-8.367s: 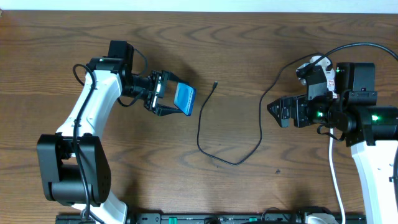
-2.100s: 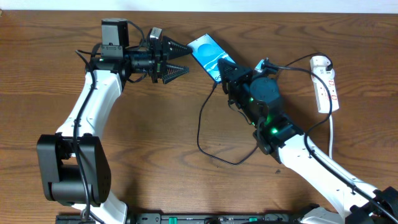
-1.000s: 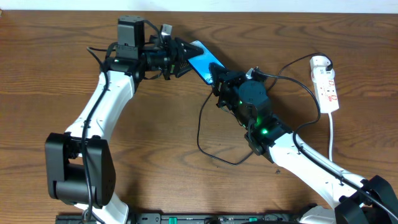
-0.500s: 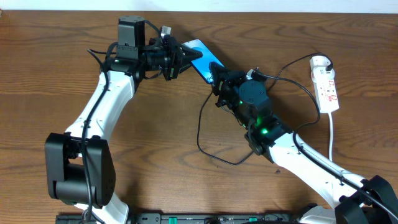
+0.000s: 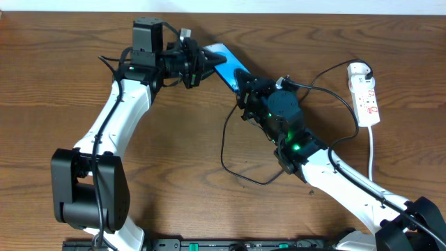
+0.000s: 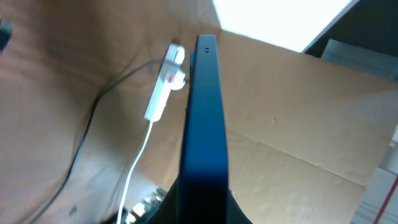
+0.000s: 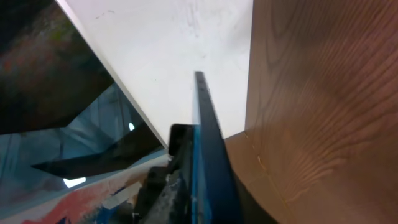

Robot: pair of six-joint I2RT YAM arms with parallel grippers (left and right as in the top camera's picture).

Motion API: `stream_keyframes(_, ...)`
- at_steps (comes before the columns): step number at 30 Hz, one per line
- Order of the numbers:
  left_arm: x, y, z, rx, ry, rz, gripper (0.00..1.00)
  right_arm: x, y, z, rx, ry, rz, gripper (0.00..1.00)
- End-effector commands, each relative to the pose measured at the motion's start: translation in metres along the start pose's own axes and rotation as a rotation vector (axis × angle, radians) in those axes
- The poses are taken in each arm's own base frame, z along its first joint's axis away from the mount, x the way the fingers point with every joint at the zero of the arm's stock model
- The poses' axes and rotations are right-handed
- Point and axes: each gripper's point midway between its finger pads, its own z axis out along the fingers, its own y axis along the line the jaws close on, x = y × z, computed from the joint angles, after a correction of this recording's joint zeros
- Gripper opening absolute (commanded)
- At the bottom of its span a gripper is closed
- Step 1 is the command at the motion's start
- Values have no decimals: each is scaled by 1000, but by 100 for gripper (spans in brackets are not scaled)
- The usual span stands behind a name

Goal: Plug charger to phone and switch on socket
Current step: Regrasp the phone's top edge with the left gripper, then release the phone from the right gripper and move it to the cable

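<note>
The phone (image 5: 224,61), blue-screened with a black frame, is held off the table at the back, tilted on edge. My left gripper (image 5: 207,64) is shut on its upper-left end. In the left wrist view the phone (image 6: 204,124) runs straight out from between the left gripper's (image 6: 203,202) jaws. My right gripper (image 5: 245,85) is around the lower-right end. The right wrist view shows the phone's edge (image 7: 208,143) between the right gripper's (image 7: 205,196) jaws, but I cannot tell how tightly. The charger (image 5: 224,150) loops across the table below. The socket (image 5: 366,94) lies at the right.
The socket's thick white cord (image 5: 371,150) runs down toward the front edge. The charger's black cable arcs from behind my right arm toward the socket. A dark rail (image 5: 209,245) lines the table's front. The socket (image 6: 165,84) also shows in the left wrist view.
My left gripper has shut on the phone's upper-left end. Both arms and the phone have clearly shifted, and the cable and socket lie where they were.
</note>
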Motion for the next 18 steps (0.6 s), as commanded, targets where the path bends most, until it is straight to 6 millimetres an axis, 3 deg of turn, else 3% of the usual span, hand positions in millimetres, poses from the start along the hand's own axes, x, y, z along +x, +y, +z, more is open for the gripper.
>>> stream_keyframes(1,3,-29,-6,68,0,144,7,10,2,0,-7,20,-45,22)
stream_keyframes(3,5,-39,-6,101,11,207,7,10,2,0,-7,20,-58,22)
stream_keyframes(9,3,-51,-14,146,9,316,7,7,3,0,-8,14,-143,38)
stream_keyframes(15,-10,-49,-39,168,3,381,7,-9,6,1,-3,-22,-358,49)
stream_keyframes(18,-18,-48,-57,181,-7,393,7,-18,5,1,11,-35,-488,60)
